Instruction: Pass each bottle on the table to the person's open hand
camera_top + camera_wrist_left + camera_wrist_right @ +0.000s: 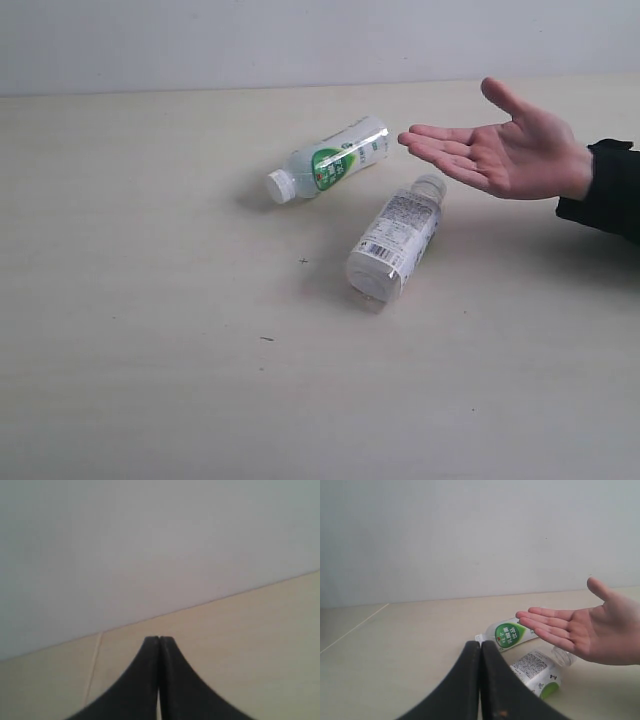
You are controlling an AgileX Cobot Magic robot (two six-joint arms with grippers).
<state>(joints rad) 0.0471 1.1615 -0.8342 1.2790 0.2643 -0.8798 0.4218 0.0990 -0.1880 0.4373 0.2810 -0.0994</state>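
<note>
– Jaws on both arms, how are they sitting?

– Both pairs are pressing flat together, gripping nothing. The left gripper (159, 640) is facing only the bare pale beige wood-grain table (250, 645) and a grey wall (150, 540). The right gripper (480, 645) is pointing out over the same table.

– Where are the bottles lying?

– In the exterior view, the clear plastic bottle with the green-white label and white cap (330, 160) is lying on its side near the table's middle, with its cap pointing to eight o'clock. The clear plastic bottle with the white printed label (395, 240) is lying on its side at five o'clock from it. The two are near each other but not touching, and its neck is pointing to one o'clock.

– And the receiver?

– The person's open hand (500, 150) is hovering palm up at three o'clock from the green-labelled bottle. Its fingers (440, 148) are stretching toward nine o'clock, and a black sleeve (610, 185) is covering the wrist.
</note>
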